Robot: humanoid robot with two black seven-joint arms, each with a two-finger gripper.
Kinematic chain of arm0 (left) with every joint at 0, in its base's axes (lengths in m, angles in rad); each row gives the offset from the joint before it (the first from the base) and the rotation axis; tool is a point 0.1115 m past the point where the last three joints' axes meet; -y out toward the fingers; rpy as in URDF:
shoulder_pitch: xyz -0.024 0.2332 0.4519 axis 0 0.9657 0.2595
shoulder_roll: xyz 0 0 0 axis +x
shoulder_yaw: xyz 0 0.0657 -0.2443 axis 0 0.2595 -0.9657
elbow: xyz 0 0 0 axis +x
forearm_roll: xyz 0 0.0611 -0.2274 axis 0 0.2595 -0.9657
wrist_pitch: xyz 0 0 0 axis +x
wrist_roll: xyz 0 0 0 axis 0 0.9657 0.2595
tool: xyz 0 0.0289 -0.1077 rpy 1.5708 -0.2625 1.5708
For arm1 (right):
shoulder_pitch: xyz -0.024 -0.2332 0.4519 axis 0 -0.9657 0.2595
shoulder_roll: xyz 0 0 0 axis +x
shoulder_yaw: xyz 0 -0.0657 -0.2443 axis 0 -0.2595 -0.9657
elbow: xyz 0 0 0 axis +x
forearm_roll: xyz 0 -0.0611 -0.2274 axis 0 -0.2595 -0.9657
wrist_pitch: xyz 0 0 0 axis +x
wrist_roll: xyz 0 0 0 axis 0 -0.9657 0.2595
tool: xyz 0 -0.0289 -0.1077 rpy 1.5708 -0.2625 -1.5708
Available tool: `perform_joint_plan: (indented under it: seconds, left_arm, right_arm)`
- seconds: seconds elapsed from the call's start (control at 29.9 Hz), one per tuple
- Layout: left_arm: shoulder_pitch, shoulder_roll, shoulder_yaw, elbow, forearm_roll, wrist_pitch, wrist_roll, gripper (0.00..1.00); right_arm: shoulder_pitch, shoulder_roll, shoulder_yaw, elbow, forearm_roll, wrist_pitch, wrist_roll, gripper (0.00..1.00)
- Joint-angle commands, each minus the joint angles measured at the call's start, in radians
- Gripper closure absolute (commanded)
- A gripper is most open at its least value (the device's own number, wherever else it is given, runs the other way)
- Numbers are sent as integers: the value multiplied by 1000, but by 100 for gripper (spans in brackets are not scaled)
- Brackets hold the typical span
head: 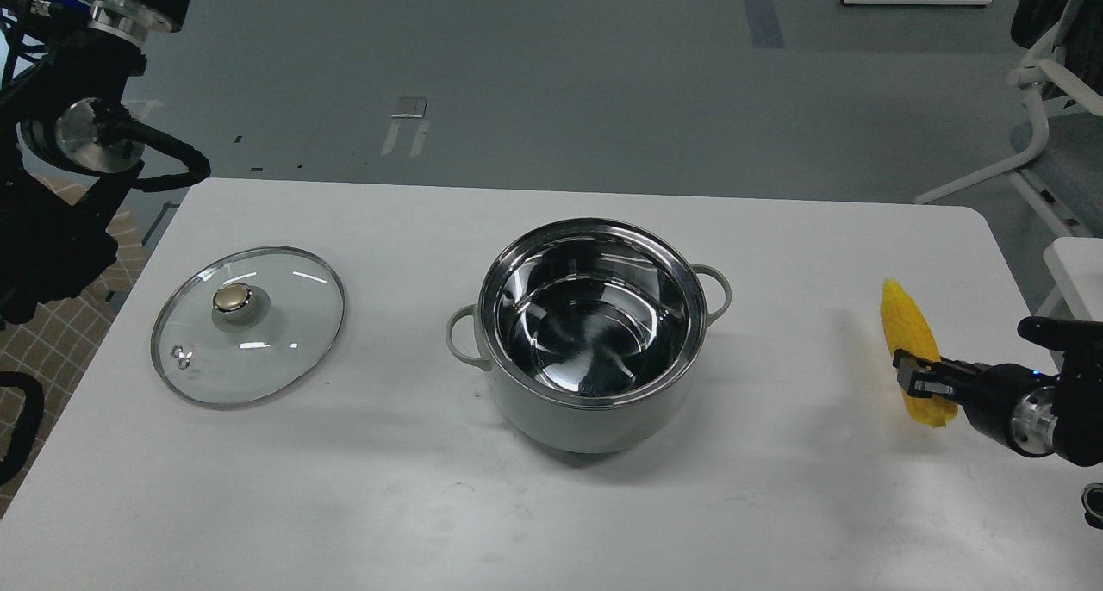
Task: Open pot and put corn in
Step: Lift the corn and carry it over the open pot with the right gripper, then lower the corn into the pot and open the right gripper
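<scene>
The pot (593,337) sits in the middle of the white table (551,505), with no lid on it. Its shiny steel inside shows, and there is nothing in it. It has two small loop handles, one on each side.

At the left edge of the picture is the left arm (60,143). It is black with silver rings, and it is up high, past the far left corner of the table. Its pincer is out of the picture, so I cannot say how it is set.

Near the left edge of the table lies the glass lid (248,325). It is flat on the table, with its gold knob (233,297) pointing up. It is well apart from the pot.

Near the right edge of the table is the corn (915,343). It is bright yellow, and its thin tip points to the far edge. The right pincer (915,380) comes in from the right edge and reaches across the thick end of the corn. It looks closed on the corn, but it is small and dark, so I am not fully sure. The corn is well apart from the pot.
</scene>
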Motion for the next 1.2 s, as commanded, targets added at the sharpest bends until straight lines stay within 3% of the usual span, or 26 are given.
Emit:
perform_joint_plan:
  seconds: [0.0, 0.17, 0.27, 0.6, 0.74, 0.77, 0.84, 0.97, 1.07, 1.17]
  left_arm:
    - [-1, 4, -1, 0, 0, 2, 0, 2]
    - [-1, -6, 2, 0, 2, 5, 0, 2]
    - [-1, -11, 8, 1, 3, -5, 0, 2]
    - [-5, -17, 5, 0, 11, -2, 0, 2]
    - [-6, -31, 7, 0, 11, 5, 0, 2]
    - [-6, -32, 7, 0, 11, 3, 0, 2]
    - [-14, -32, 14, 1, 12, 2, 0, 2]
    - [-20, -26, 11, 0, 13, -3, 0, 2]
    - [-20, -26, 4, 1, 12, 0, 0, 2]
    - [-20, -31, 2, 1, 12, 3, 0, 2]
  right_arm:
    - [30, 11, 130, 61, 55, -1, 1, 100]
    - [142, 114, 153, 209, 169, 19, -3, 100]
    - [202, 183, 37, 263, 166, 44, -2, 100]
    - [415, 209, -371, 256, 159, 45, -31, 100]
    - [419, 226, -430, 222, 159, 45, -31, 100]
    - [419, 226, -432, 222, 159, 45, -31, 95]
    - [414, 227, -435, 221, 159, 44, -26, 61]
    - [413, 223, -436, 214, 158, 44, -23, 40]
    - [414, 234, -432, 214, 159, 42, -20, 3]
    - [419, 252, -432, 214, 159, 42, -20, 3]
